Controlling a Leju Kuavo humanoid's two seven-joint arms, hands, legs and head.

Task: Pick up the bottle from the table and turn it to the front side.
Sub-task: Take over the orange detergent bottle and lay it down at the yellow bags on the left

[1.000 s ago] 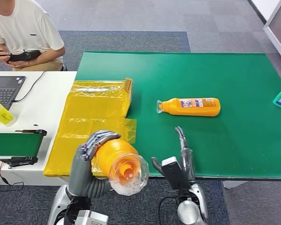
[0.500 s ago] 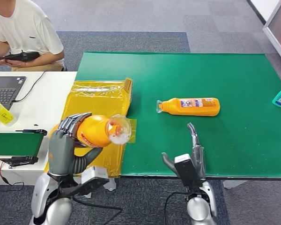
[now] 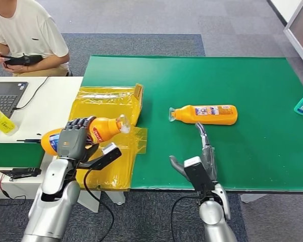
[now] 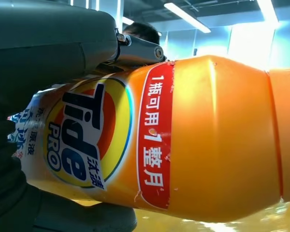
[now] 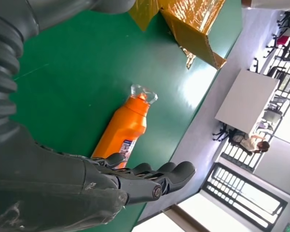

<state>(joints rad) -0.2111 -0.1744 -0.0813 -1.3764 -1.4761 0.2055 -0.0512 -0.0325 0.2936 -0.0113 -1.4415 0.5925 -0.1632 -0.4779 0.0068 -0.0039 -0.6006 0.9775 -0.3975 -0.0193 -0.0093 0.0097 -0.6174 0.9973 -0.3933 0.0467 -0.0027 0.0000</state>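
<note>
Above yellow bag [image 3: 104,108], left hand [image 3: 71,141] gripping held bottle [image 3: 100,130], sideways

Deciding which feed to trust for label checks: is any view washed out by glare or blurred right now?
Left wrist view: sharp on the held bottle label, though bright ceiling lights wash out the background. Right wrist view: the green mat shows a glare patch, windows overexposed. Head view: evenly lit, the lying bottle crisp.
</note>
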